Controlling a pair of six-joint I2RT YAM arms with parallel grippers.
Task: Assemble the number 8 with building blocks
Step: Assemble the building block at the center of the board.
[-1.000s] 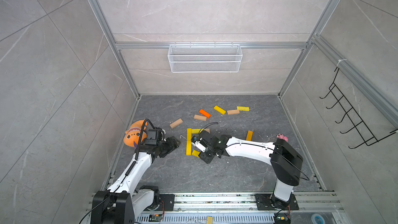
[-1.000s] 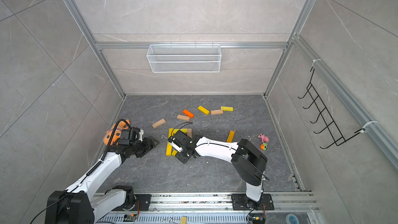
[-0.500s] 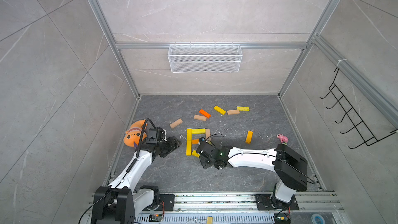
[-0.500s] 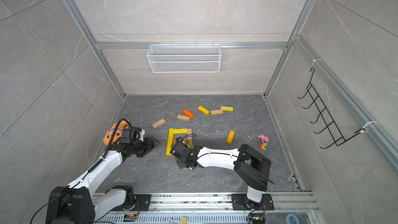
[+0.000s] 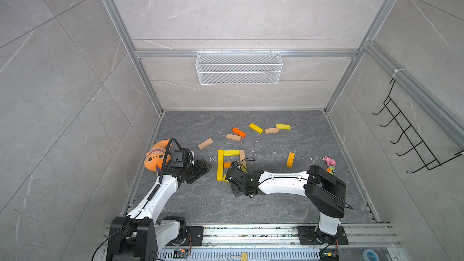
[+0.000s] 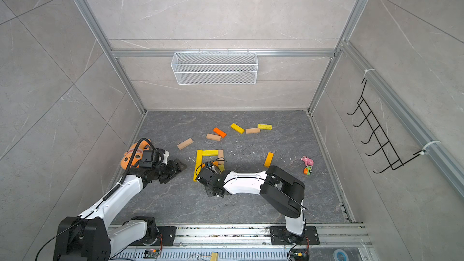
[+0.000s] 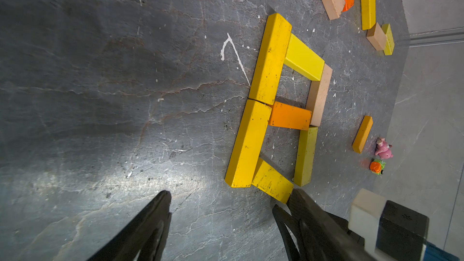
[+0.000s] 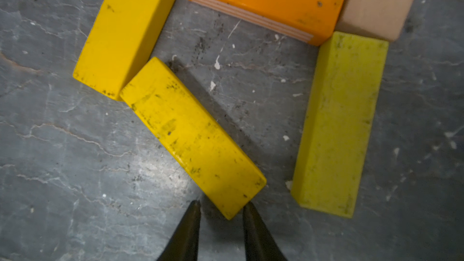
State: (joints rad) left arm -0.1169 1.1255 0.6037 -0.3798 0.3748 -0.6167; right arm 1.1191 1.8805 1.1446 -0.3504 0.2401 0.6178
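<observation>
Several building blocks form a partial figure (image 5: 220, 158) on the floor: two yellow bars in a column (image 7: 270, 59), a yellow top bar, a tan bar (image 7: 319, 96), an orange crossbar (image 7: 290, 118) and a yellow-green bar (image 8: 336, 124). A tilted yellow block (image 8: 190, 131) lies askew at the figure's near end. My right gripper (image 8: 222, 205) hovers there, jaws narrowly apart around that block's corner, gripping nothing. To the left of the figure my left gripper (image 7: 229, 194) stands open and empty (image 5: 204, 166). Loose blocks lie farther back (image 5: 256, 128).
An orange plush toy (image 5: 157, 155) sits by the left arm. A pink toy (image 5: 329, 160) and a small orange and green toy (image 5: 330, 169) lie at the right. One orange block (image 5: 290, 159) lies apart on the right. A wire basket (image 5: 238, 67) hangs on the back wall.
My right gripper has come down lower at the figure's near end, and its jaws have narrowed. The left arm has stayed put.
</observation>
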